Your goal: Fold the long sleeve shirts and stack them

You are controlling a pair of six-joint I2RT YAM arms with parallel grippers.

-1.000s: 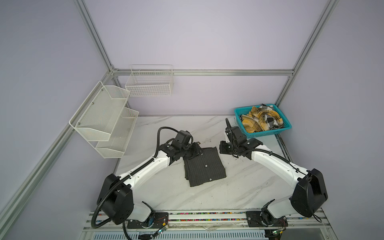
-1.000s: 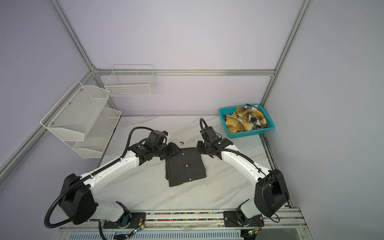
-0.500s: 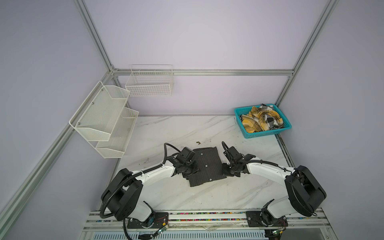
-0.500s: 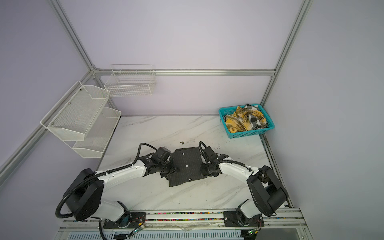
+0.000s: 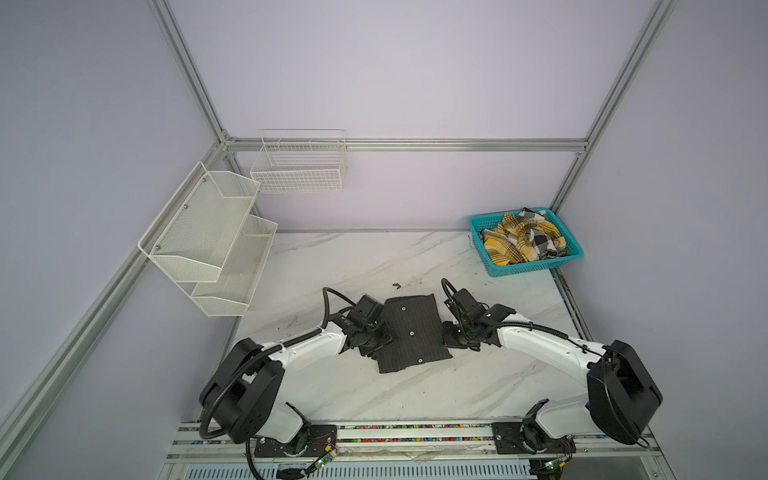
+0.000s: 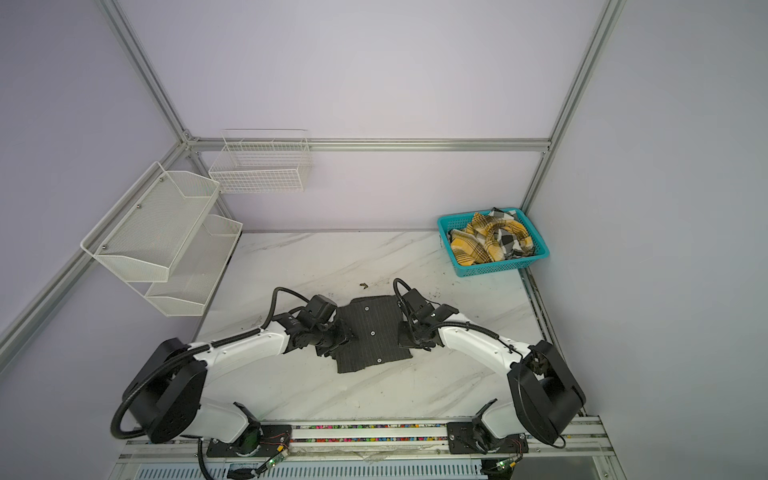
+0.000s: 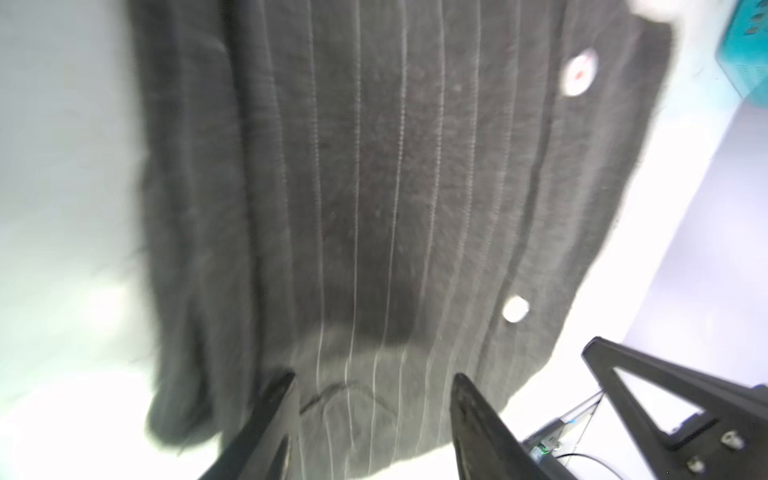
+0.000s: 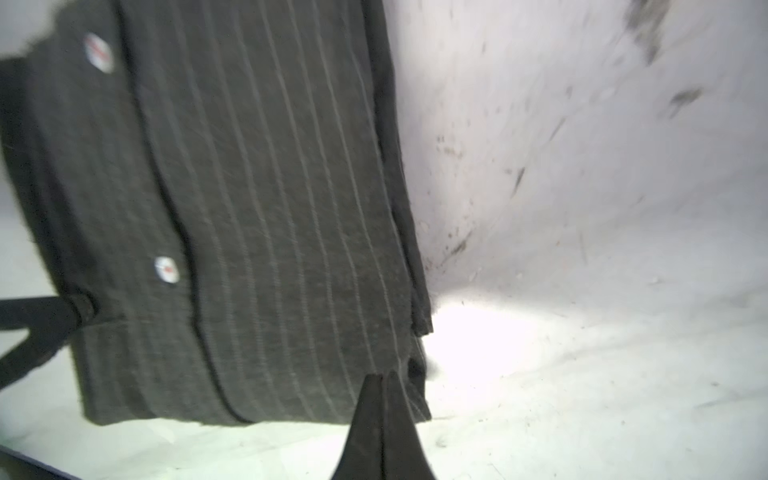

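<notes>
In both top views the charcoal shirt [image 5: 411,332] is lying as a folded rectangle in the middle of the table [image 5: 374,257]. The left gripper [image 5: 384,336] and the right gripper [image 5: 451,338] are sitting at its two side edges, probably for tidying the fold. The plaid shirt [image 5: 521,239] is waiting crumpled in the teal basket [image 5: 523,272]. In the left wrist view the fingers [image 7: 274,411] are standing apart over the cloth, gripping nothing. In the right wrist view the fingers are pressing together at the shirt's edge; whether they are pinching cloth, I cannot tell.
</notes>
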